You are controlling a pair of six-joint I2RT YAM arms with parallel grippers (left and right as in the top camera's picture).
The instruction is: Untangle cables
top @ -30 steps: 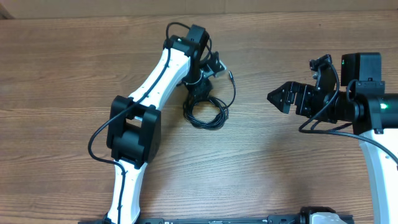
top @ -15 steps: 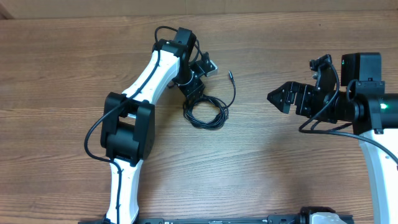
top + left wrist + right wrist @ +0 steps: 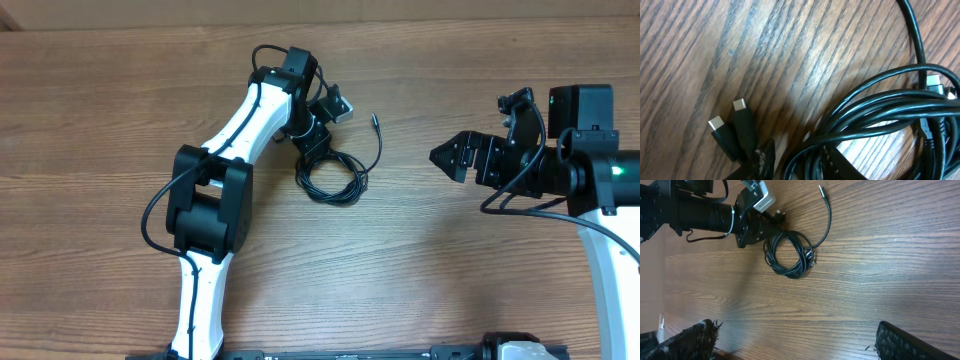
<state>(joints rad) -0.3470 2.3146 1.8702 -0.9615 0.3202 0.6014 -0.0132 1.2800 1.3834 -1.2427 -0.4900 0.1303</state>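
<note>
From overhead, the cables (image 3: 332, 178) are seen coiled on the table (image 3: 450, 290), well clear of every table edge. The left tool (image 3: 314, 140) is set at the coil's upper-left rim. The right tool (image 3: 452, 158) is held well to the coil's right, with bare wood between.

In the left wrist view, two plug ends (image 3: 732, 127) are seen left of the strands. Whether the left tool is closed on anything cannot be told.

In the right wrist view, the right tool is spread wide with nothing held, and open table is left around the coil.
</note>
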